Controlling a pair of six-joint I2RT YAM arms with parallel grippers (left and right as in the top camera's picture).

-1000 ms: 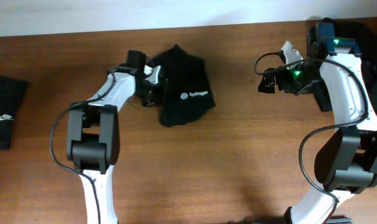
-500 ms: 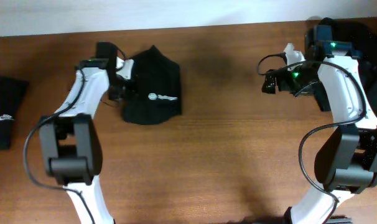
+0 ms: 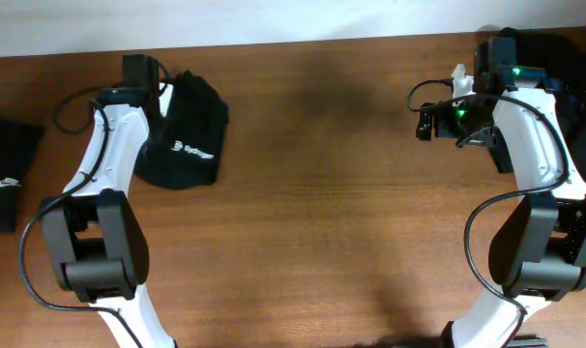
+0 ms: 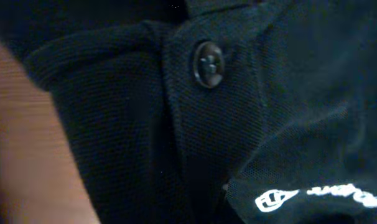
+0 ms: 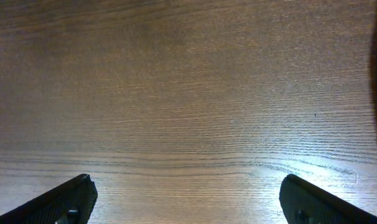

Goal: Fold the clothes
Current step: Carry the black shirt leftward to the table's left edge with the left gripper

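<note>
The left claw (image 3: 165, 95) pinches the bunched edge of a black polo shirt (image 3: 189, 135). The shirt lies on the wooden table (image 3: 322, 222) just to the claw's right, and its button (image 4: 208, 64) and white logo (image 4: 313, 196) fill the wrist view. Well off to the claw's left lies another black garment (image 3: 5, 174). The right claw (image 5: 188, 193) hangs spread wide over the wood.

Overhead down on table (image 3: 322, 242), left wrist tight against shirt (image 4: 145, 124), right wrist low over table
</note>
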